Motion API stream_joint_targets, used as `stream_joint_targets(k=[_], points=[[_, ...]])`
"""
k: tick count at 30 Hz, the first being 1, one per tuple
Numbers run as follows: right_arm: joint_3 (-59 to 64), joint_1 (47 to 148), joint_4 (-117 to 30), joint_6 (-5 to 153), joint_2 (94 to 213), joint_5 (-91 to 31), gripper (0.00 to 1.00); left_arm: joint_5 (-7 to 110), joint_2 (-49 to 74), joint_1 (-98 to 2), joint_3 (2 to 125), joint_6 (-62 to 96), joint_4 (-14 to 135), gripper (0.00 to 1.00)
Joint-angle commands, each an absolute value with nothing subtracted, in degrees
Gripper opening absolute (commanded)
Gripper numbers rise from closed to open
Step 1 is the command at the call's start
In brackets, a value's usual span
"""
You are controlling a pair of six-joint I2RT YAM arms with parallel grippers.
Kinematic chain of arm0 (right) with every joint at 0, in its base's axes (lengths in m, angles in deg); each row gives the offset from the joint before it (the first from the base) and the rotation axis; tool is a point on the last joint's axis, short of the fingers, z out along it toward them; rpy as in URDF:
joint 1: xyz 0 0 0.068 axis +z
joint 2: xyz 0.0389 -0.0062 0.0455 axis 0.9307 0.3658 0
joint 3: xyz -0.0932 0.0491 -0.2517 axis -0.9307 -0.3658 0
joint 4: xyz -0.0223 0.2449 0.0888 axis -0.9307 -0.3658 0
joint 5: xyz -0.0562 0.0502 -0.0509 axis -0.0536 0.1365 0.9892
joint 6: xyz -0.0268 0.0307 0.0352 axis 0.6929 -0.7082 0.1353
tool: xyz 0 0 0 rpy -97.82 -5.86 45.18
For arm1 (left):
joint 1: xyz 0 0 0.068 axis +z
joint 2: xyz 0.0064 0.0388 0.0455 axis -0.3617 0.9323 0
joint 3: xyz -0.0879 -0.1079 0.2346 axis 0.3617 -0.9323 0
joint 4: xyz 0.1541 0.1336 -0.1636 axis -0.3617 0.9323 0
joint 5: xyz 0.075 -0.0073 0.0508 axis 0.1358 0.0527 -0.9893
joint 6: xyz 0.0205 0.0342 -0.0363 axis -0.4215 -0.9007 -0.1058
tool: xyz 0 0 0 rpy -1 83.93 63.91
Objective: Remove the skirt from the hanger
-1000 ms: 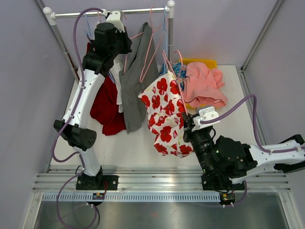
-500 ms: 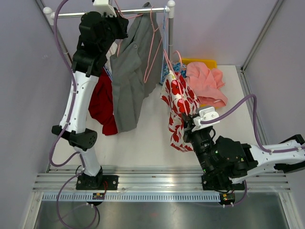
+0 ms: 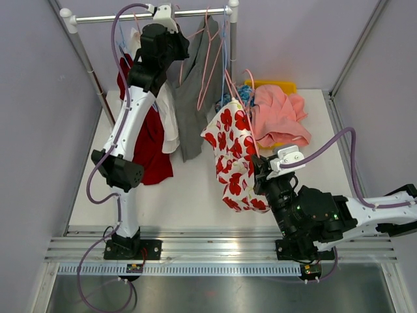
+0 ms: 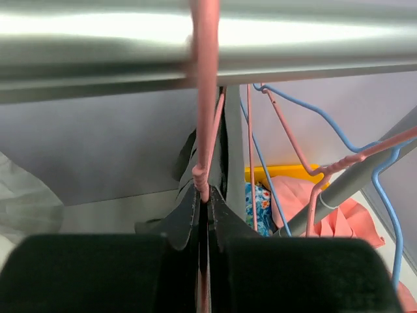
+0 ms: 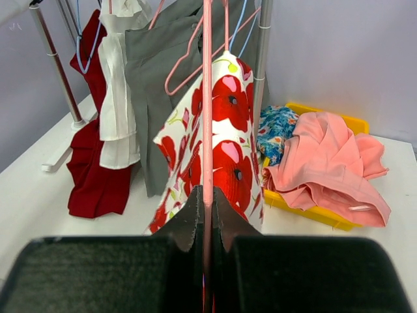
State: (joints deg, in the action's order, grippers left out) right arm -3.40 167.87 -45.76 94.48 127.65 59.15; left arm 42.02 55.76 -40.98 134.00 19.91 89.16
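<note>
A white skirt with red flowers [image 3: 233,160] hangs on a pink wire hanger [image 5: 207,98] off the rail. My right gripper [image 5: 207,192] is shut on that hanger's wire, just in front of the skirt [image 5: 228,130]; from above the gripper [image 3: 258,171] sits at the skirt's right edge. Up at the rail [image 3: 104,17], my left gripper [image 4: 204,195] is shut on the twisted neck of another pink hanger [image 4: 204,98], hooked over the rail [image 4: 293,45]. A grey pleated skirt [image 3: 194,98] hangs from it.
Red [image 3: 151,147] and white [image 3: 168,124] garments hang left of the grey one. A yellow bin [image 3: 277,85] with pink cloth [image 3: 279,116] and blue patterned fabric sits at the back right. Blue and pink empty hangers [image 4: 326,130] and the rack's upright post [image 3: 232,39] stand near.
My left arm has carried the hanger with the grey skirt rightward along the rail, after swinging left. The floral skirt has swung and spread out again. The right arm has barely moved.
</note>
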Motion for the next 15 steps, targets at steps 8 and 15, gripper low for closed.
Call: stream_joint_targets(k=[8,15], points=[[-1.41,167.51,-36.92,102.07,126.47,57.64,0.00,41.66,33.10,-42.38,113.58,19.56,85.67,0.91],[1.39,166.02,-30.94,110.86,126.81,55.26,0.00,37.62,18.86,-53.80,106.80,17.18,95.61,0.99]])
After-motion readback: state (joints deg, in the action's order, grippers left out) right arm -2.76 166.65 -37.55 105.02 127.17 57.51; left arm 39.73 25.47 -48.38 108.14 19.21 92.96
